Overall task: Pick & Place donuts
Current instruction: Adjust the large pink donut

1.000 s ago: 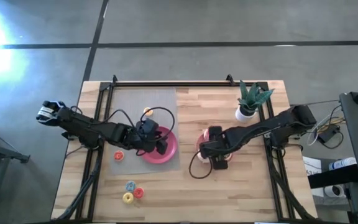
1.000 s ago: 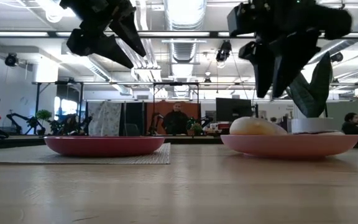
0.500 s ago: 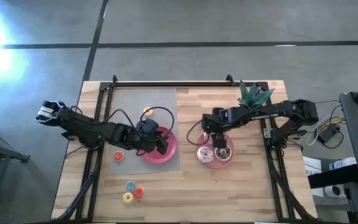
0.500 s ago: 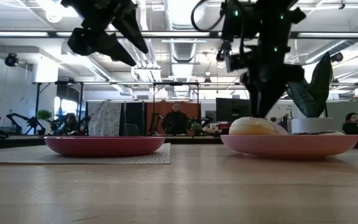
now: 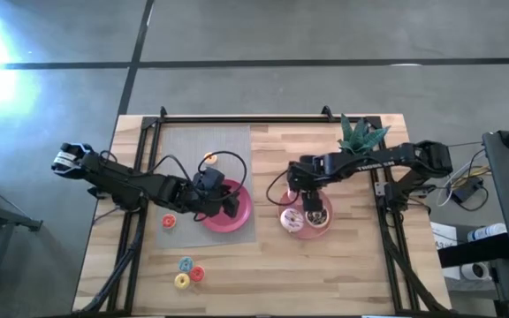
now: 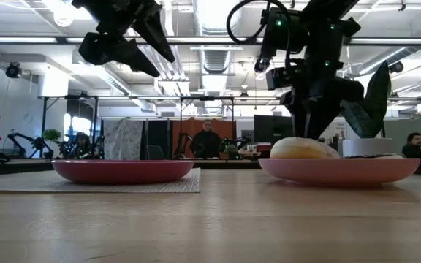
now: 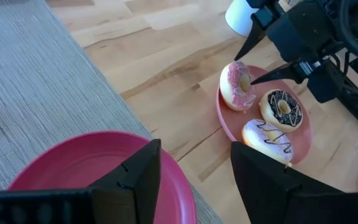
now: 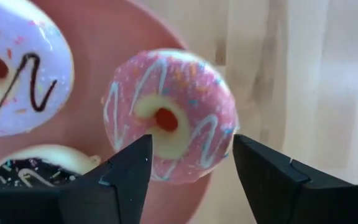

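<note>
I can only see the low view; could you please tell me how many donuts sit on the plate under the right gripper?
Observer: Three: a pink donut, a chocolate donut and a white-iced donut on the light plate.
Operator: Is the right gripper holding one?
Observer: No; the right gripper is open, straddling the pink donut.
Operator: And the left?
Observer: The left gripper is open and empty above the dark pink plate.

- Three big donuts [image 7: 272,112] lie on one pink plate [image 7: 229,121].
- Five small donuts [image 5: 186,272] lie on the table [image 5: 352,274].
- Two pink plates in all.
- One potted plant [image 5: 357,140].
- One grey mat [image 5: 184,146].
- Two robot arms [image 5: 131,184].
</note>
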`<action>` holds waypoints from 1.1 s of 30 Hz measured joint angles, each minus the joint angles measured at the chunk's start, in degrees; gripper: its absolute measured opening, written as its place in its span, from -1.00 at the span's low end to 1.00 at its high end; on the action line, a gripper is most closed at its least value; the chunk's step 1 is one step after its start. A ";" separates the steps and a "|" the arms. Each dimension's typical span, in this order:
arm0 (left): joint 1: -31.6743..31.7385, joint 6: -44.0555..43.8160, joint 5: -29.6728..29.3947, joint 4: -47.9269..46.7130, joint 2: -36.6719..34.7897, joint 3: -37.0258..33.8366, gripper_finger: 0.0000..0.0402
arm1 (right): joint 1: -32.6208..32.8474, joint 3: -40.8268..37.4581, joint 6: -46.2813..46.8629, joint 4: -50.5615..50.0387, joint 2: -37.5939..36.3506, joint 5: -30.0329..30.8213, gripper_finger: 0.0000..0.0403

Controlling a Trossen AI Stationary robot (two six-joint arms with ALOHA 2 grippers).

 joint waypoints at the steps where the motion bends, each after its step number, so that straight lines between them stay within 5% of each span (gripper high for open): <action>1: 0.00 0.00 -0.15 0.00 0.00 0.00 -0.17 | 0.00 0.29 -0.32 0.02 0.00 0.97 0.06; 18: 0.02 -0.28 -0.99 0.09 0.00 0.00 -0.17 | -0.26 -1.72 -4.43 5.67 3.69 2.52 0.01; 30: 0.02 -0.51 -0.98 0.37 0.00 0.00 -0.17 | -0.26 0.85 0.57 -2.83 3.22 2.28 -0.65; 33: 0.02 -0.48 -0.98 0.37 0.00 0.00 -0.17 | -0.28 2.33 2.94 -5.80 3.05 -1.60 -0.76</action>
